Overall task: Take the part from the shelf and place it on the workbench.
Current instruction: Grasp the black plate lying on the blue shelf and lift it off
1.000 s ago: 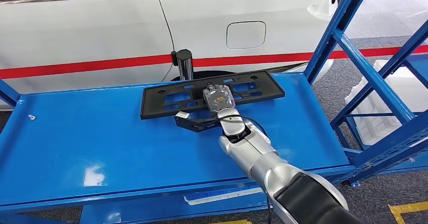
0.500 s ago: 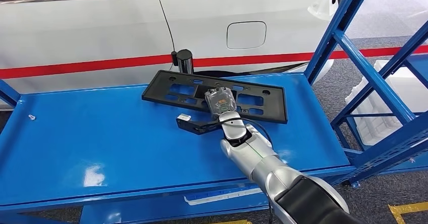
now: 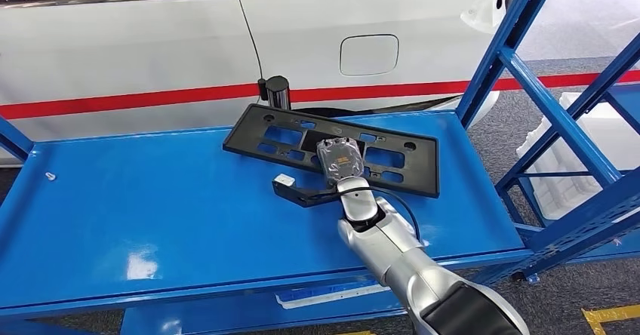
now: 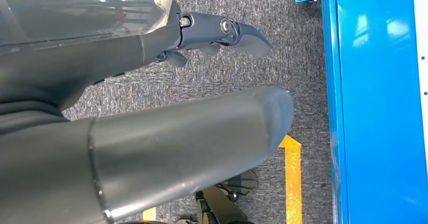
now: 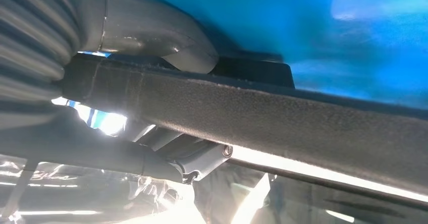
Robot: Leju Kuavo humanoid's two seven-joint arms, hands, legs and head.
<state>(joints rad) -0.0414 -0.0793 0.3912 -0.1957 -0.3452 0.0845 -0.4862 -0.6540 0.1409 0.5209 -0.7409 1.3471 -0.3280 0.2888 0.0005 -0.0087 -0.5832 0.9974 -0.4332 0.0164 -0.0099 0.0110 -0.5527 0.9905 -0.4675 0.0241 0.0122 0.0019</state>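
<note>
Part (image 3: 332, 150) above shelf (image 3: 151, 207), car (image 3: 151, 41) behind

Hidden and cut off

The right hand (image 3: 337, 158) covers the middle of the part (image 3: 332, 148); the car (image 3: 226, 33) is cut off at the far edge.

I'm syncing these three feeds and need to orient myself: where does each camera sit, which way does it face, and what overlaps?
Head view: high on the body, looking forward and down at the blue shelf; right hand grips the black part.
Left wrist view: behind the left hand, facing carpet floor.
Right wrist view: behind the right hand, close on the part's edge.
Head and right wrist views share the part.
</note>
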